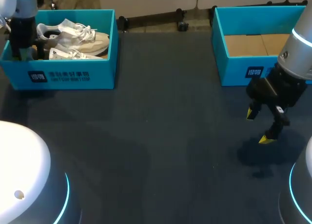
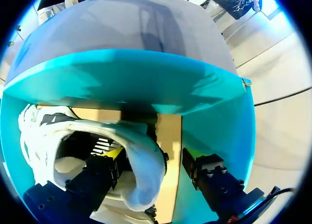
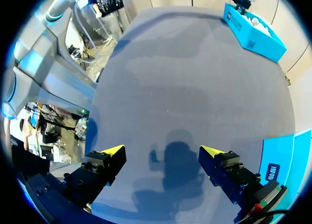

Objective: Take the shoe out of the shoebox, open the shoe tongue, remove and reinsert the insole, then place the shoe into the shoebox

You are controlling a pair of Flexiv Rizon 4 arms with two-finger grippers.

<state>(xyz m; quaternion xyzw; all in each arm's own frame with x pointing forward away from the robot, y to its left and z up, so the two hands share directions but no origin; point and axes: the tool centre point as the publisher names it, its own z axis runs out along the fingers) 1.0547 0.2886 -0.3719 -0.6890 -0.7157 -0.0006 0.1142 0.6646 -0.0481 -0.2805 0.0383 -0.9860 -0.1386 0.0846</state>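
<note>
Two white sneakers (image 1: 73, 36) lie in the teal shoebox (image 1: 73, 77) at the table's far left. My left gripper (image 1: 23, 48) is down inside that box at its left end. In the left wrist view the left gripper (image 2: 152, 155) straddles the heel collar of one sneaker (image 2: 44, 131). One finger (image 2: 114, 154) is inside the shoe's opening, and the other finger (image 2: 192, 158) is outside, a small gap off the heel. My right gripper (image 1: 258, 126) (image 3: 161, 155) hangs open over bare table, holding nothing.
A second teal box (image 1: 243, 68) with a bare cardboard floor stands at the far right, just behind my right gripper; its wall (image 3: 280, 160) shows beside that gripper. The dark table (image 1: 161, 136) stretches between the two boxes.
</note>
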